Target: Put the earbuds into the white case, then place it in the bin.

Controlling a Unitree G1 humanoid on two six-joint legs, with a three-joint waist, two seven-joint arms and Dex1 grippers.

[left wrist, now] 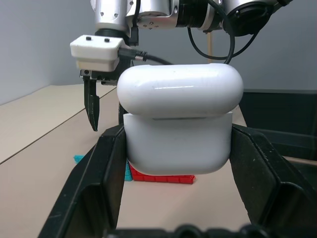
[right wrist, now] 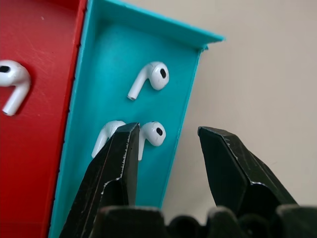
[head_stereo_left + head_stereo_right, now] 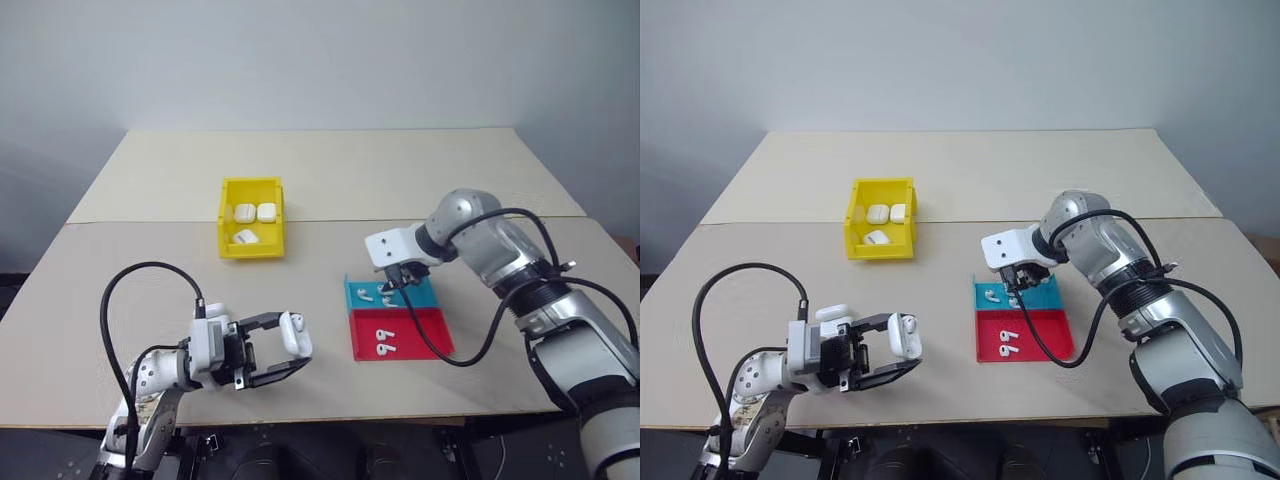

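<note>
Down at the near edge, the left gripper (image 3: 285,352) has its black fingers clamped on the sides of a glossy, rounded white case (image 1: 179,119), lid up, held above the pale table (image 3: 400,170). Over by the trays, the right gripper (image 2: 166,163) points downward with its jaws apart, empty, straddling the thin wall of the shallow cyan tray (image 2: 113,59). Smooth little white earbuds (image 2: 148,80) lie in it; more rest in the red tray (image 3: 425,330) beside. Farther back stands the tall-walled yellow bin (image 3: 250,217), three identical cases inside.
</note>
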